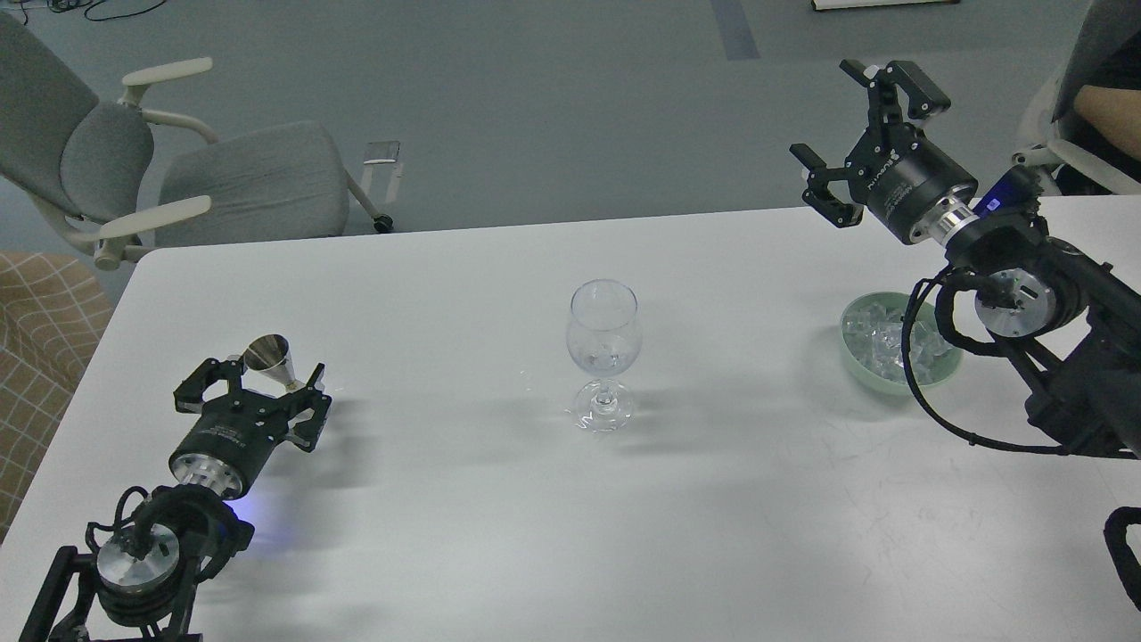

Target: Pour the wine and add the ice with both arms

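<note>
A clear stemmed wine glass (pixel 603 352) stands upright at the middle of the white table (pixel 713 517) and looks empty. A small silver cone-shaped measuring cup (pixel 268 356) stands at the left. My left gripper (pixel 263 374) hovers low above the table, open, with the cup between its spread fingertips. A pale green bowl (pixel 853 359) at the right holds the ice (pixel 878 337), partly hidden by my right arm's cable. My right gripper (pixel 824 111) is open and empty, raised above the table's far right edge, behind and above the bowl.
A grey office chair (pixel 241 178) stands beyond the table's far left corner. A tan checked cushion (pixel 45 339) is at the left edge. A person's arm (pixel 1110 116) and another chair are at the top right.
</note>
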